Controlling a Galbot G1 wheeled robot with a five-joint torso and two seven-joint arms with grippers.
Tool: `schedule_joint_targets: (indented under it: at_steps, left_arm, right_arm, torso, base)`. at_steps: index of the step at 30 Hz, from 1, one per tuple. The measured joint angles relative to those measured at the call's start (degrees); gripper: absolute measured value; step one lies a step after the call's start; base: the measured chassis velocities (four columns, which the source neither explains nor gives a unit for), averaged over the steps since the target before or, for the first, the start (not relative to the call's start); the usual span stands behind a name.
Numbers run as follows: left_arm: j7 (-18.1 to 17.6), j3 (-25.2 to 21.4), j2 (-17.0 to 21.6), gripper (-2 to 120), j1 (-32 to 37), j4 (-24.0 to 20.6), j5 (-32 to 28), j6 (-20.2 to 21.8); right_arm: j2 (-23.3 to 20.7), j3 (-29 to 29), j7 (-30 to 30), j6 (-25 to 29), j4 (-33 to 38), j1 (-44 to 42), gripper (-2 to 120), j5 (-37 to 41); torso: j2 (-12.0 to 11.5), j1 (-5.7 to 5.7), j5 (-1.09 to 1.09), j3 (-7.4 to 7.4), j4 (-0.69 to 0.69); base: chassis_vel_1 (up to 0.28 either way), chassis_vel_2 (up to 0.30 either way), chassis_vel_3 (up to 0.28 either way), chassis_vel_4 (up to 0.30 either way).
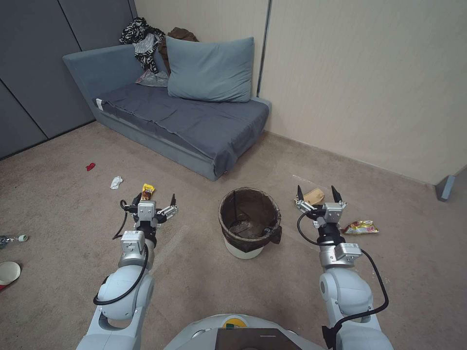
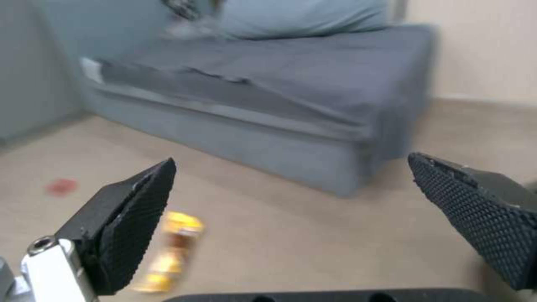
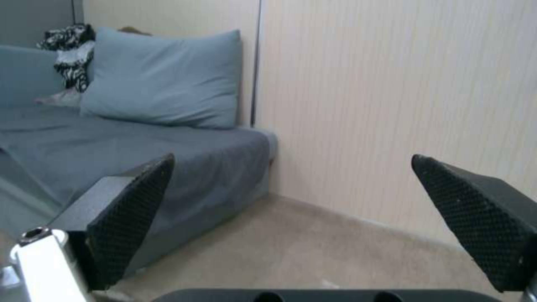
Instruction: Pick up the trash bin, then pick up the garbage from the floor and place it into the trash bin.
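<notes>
The trash bin (image 1: 249, 221), white with a dark bag over its rim, stands on the carpet between my arms. My left gripper (image 1: 154, 197) hangs open to the bin's left, just in front of a yellow snack wrapper (image 1: 148, 190), which also lies near one finger (image 2: 129, 226) as the yellow wrapper (image 2: 168, 251). My right gripper (image 1: 317, 193) is open to the bin's right, with a crumpled brown paper bag (image 1: 314, 196) beyond it. Another yellow wrapper (image 1: 360, 227) lies further right. A white tissue (image 1: 116, 182), a red scrap (image 1: 90, 166), a bottle (image 1: 12, 239) and a red cup (image 1: 8, 273) lie at the left.
A grey-blue sofa (image 1: 185, 121) with a pillow (image 1: 210, 69) and piled clothes (image 1: 143, 41) stands against the back wall. Beige walls close off the right side. Open carpet surrounds the bin.
</notes>
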Motion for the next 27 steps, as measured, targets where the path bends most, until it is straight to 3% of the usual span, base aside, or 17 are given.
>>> schedule_joint_targets:
  at_steps: [5, 7, 9, 13, 16, 21, 24, 27]
  left_arm:
    - [-0.32, 2.63, 2.93, 100, -1.47, -2.01, -12.31, 5.72]
    - [-0.37, 2.75, 3.10, 100, -1.60, -2.15, -13.15, 6.29]
    - [-1.60, 4.45, 5.25, 100, -3.56, -3.32, -23.51, 13.78]
    - [-2.40, 5.48, 6.92, 100, -5.38, -3.27, -29.18, 17.30]
    - [-2.86, 6.70, 8.98, 100, -8.70, -0.85, -36.35, 19.92]
    - [-3.39, 8.78, 8.73, 99, -10.79, 2.25, -39.02, 21.02]
    - [-3.23, 10.51, 8.33, 89, -12.71, 6.40, -39.36, 21.16]
    - [-2.98, 11.02, 8.01, 87, -13.79, 8.48, -39.35, 21.17]
  right_arm:
    - [-0.21, 0.09, 0.22, 0.83, 0.02, 0.38, 100, -0.34]
    - [-0.23, 0.12, 0.22, 0.91, 0.02, 0.40, 100, -0.41]
    - [-0.30, 0.34, 0.68, 1.19, 0.18, 0.48, 100, -0.77]
    - [-0.41, 0.55, 1.17, 1.36, 0.29, 0.50, 100, -1.58]
    - [-0.60, 0.46, 1.55, 1.49, 0.51, 0.16, 100, -2.88]
    - [-0.84, 0.91, 1.53, 1.46, 1.00, -0.15, 100, -3.06]
    - [-1.00, 1.19, 1.49, 1.30, 1.29, -0.39, 100, -3.05]
    - [-1.03, 1.20, 1.46, 1.30, 1.23, -0.51, 100, -3.06]
  torso:
    - [0.00, 0.00, -0.01, 0.00, 0.00]
    - [0.00, 0.00, 0.00, 0.00, -0.01]
    - [0.00, 0.00, 0.00, 0.00, -0.01]
    - [0.00, 0.00, 0.00, 0.00, -0.01]
    - [0.00, 0.00, 0.00, 0.00, -0.01]
    - [0.00, 0.00, 0.00, 0.00, -0.02]
    - [0.00, 0.00, 0.00, 0.01, -0.01]
    - [0.00, 0.00, 0.00, 0.01, -0.01]
  base:
    - [0.000, 0.000, 0.000, 0.000]
    - [0.000, 0.000, 0.000, 0.000]
    - [0.000, 0.000, 0.000, 0.000]
    - [0.000, 0.000, 0.000, 0.000]
    - [0.000, 0.000, 0.000, 0.000]
    - [0.000, 0.000, 0.000, 0.000]
    - [0.000, 0.000, 0.000, 0.000]
    - [0.000, 0.000, 0.000, 0.000]
